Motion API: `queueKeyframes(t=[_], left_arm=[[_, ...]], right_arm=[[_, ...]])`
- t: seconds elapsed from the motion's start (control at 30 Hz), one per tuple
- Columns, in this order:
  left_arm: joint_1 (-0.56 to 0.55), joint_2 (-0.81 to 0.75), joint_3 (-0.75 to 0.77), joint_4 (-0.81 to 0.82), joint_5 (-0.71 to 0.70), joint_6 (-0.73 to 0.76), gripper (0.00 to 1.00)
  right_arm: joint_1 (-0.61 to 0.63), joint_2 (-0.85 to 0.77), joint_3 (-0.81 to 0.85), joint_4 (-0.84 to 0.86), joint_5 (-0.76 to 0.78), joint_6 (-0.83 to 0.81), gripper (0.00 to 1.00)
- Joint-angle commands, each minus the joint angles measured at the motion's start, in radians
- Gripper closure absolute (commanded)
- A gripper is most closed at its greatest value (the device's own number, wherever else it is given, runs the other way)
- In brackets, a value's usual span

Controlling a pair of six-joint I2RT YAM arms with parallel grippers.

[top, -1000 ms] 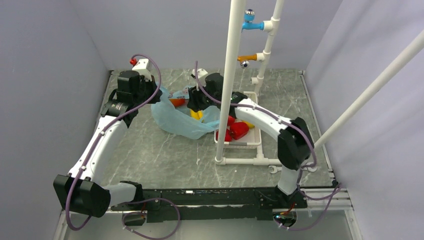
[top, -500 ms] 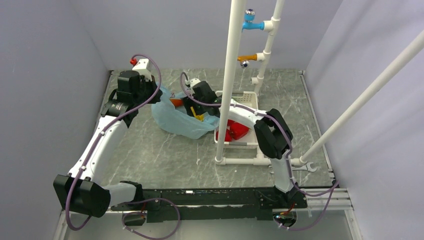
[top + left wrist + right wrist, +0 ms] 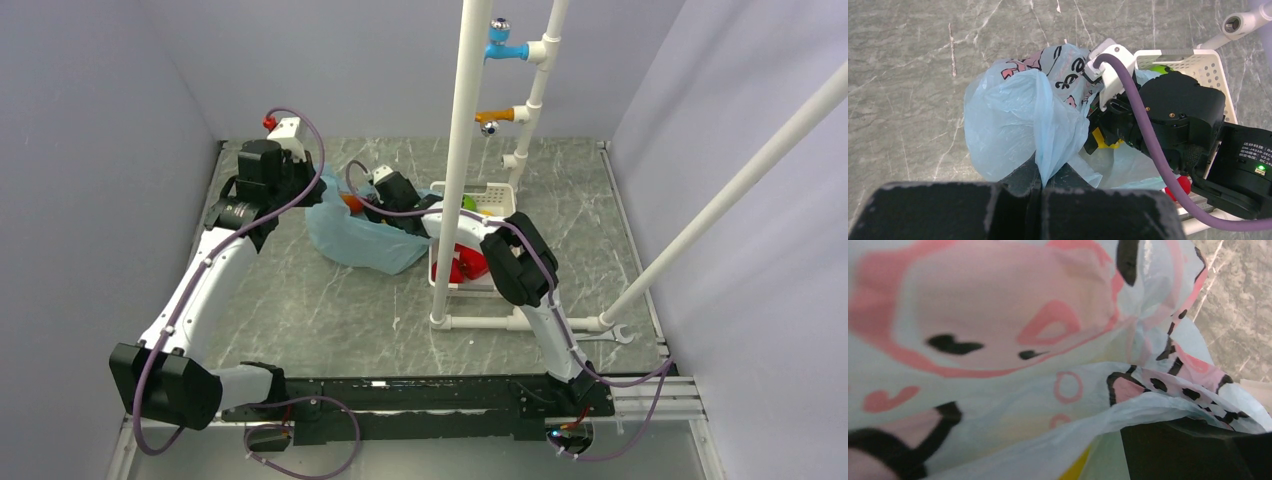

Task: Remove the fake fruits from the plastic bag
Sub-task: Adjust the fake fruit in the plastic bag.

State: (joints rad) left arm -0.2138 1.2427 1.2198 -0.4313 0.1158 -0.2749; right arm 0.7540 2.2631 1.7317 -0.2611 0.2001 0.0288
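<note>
- Where the plastic bag [image 3: 355, 242] lies crumpled on the grey tabletop [image 3: 320, 300], it touches the left side of a white basket [image 3: 497, 192].
- It is thin and light blue, with pink and black cartoon prints near its top [image 3: 1058, 60].
- A yellow banana [image 3: 1106, 145] peeks out of the open mouth of the bag, and an orange-red piece [image 3: 351, 203] shows there from above.
- The right pincer [image 3: 1100, 134] is pushed into the mouth of the bag, right by the banana. The bag partly covers its fingers, but they are open.
- The right wrist view is almost filled by bag plastic, with one dark finger [image 3: 1188, 450] at the bottom.
- The left pincer [image 3: 1040, 192] is squeezed tight on a fold of the bag at its left edge.
- Red pieces [image 3: 468, 264] and a green piece [image 3: 468, 203] lie in the basket.
- A tall white pipe [image 3: 455, 150] stands on the tabletop in front of the basket.
</note>
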Motion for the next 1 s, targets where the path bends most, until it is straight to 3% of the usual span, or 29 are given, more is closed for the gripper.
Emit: queueKeyframes(t=[0.0, 0.13, 0.23, 0.43, 0.77, 0.97], left_arm=[[-0.006, 0.0, 0.036, 0.024, 0.003, 0.005, 1.0], [-0.006, 0.01, 0.044, 0.016, 0.01, 0.004, 1.0], [-0.006, 0.003, 0.032, 0.029, -0.003, 0.005, 1.0], [-0.006, -0.005, 0.029, 0.033, -0.004, 0.005, 1.0], [-0.006, -0.004, 0.045, 0.013, 0.004, 0.005, 1.0], [-0.006, -0.018, 0.039, 0.02, -0.001, 0.004, 1.0]], right_arm=[[-0.004, 0.006, -0.021, 0.04, 0.097, -0.02, 0.17], [-0.004, 0.007, -0.038, 0.061, 0.041, -0.058, 0.32], [-0.005, -0.024, -0.063, 0.081, -0.082, -0.069, 0.54], [-0.011, -0.149, -0.152, 0.157, -0.184, -0.017, 0.83], [-0.04, -0.385, -0.293, 0.257, -0.408, 0.106, 0.9], [-0.134, -0.44, -0.415, 0.5, -0.718, 0.365, 0.92]])
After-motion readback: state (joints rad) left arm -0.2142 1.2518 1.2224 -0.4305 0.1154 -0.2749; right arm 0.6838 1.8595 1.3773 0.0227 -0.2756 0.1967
